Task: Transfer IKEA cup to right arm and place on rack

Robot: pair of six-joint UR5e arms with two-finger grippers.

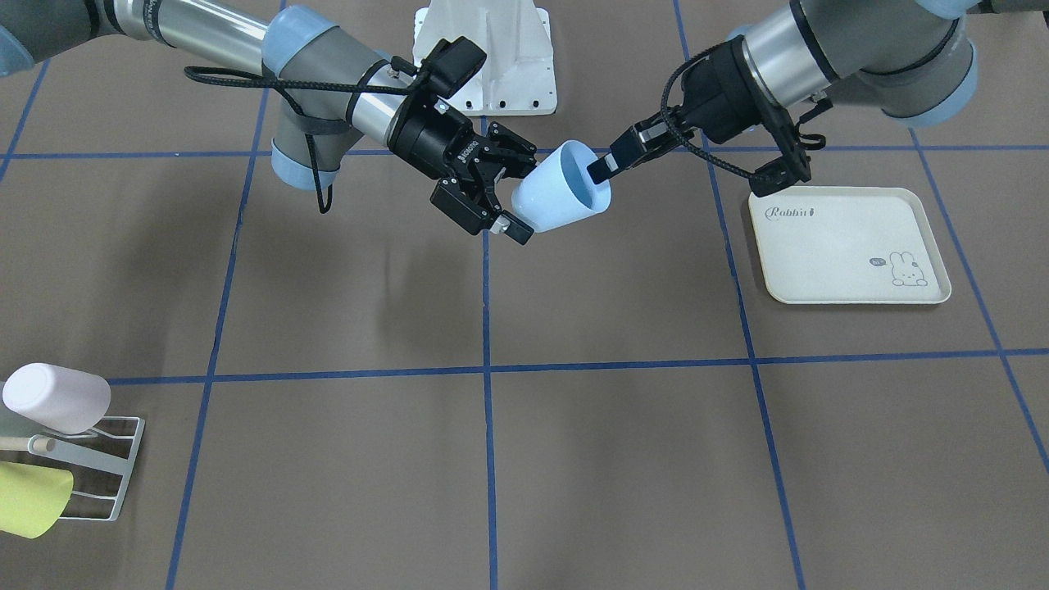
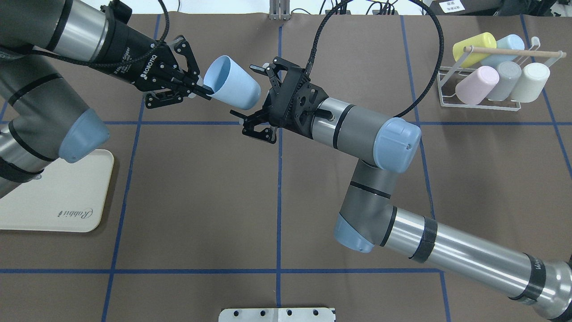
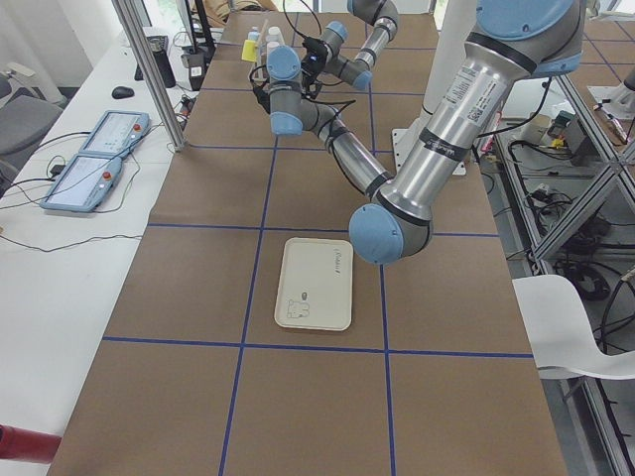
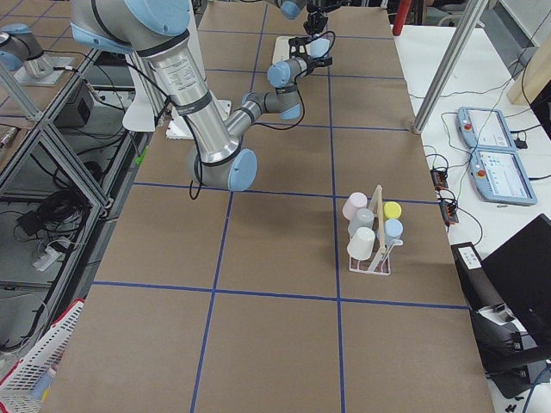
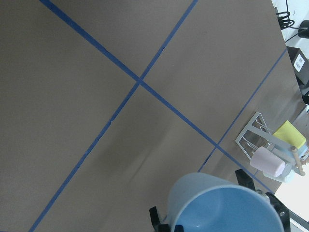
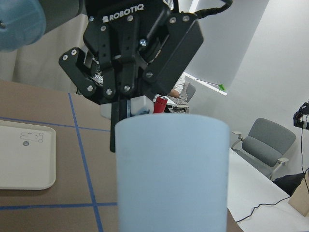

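Observation:
The pale blue IKEA cup [image 1: 559, 197] hangs on its side in mid-air over the table's far middle. My left gripper [image 1: 597, 170] is shut on its rim, one slim finger inside the mouth and one outside. The right arm's gripper [image 1: 522, 192] stands open, its thick linked fingers straddling the cup's closed bottom end without closing on it. From overhead the cup [image 2: 234, 87] lies between the left gripper [image 2: 206, 91] and the right gripper [image 2: 246, 91]. The white wire rack [image 2: 482, 102] with its wooden rod sits at the table's far right and holds several pastel cups.
A cream rabbit-printed tray [image 2: 53, 197] lies flat under my left arm's elbow. A white plate between the two arms is near the robot's edge. Blue tape lines cross the brown table. The rack [image 1: 115, 459] shows at the front view's lower left corner.

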